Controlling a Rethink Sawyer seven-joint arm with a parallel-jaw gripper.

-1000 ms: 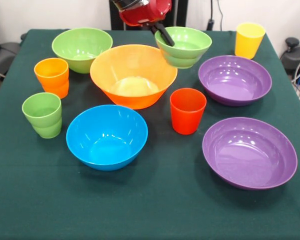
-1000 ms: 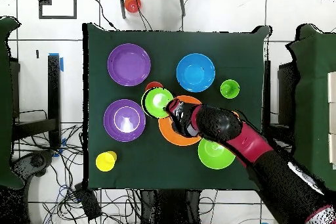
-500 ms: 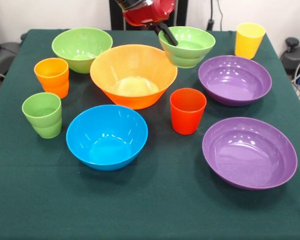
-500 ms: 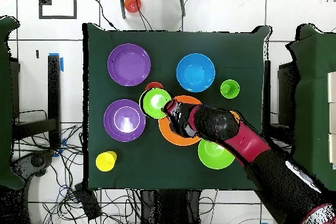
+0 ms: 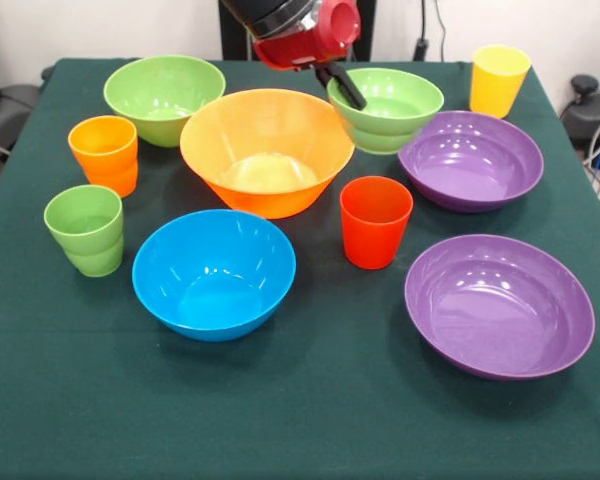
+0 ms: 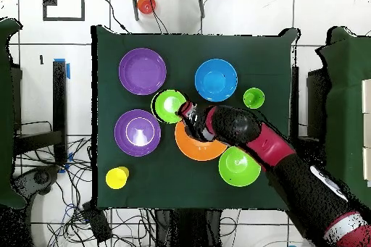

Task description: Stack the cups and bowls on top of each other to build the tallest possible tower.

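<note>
One small green bowl [image 5: 385, 108] pinched at its rim in the jaws, carried off the desk [image 5: 310, 420] | moved from beside orange bowl [image 5: 267, 150] toward purple bowl [image 5: 470, 160] since a second ago | no tower yet.

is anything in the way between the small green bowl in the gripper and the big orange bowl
Nothing visible. The gripper holds the small green bowl by its rim, raised right beside the big orange bowl, whose inside is empty.
</note>
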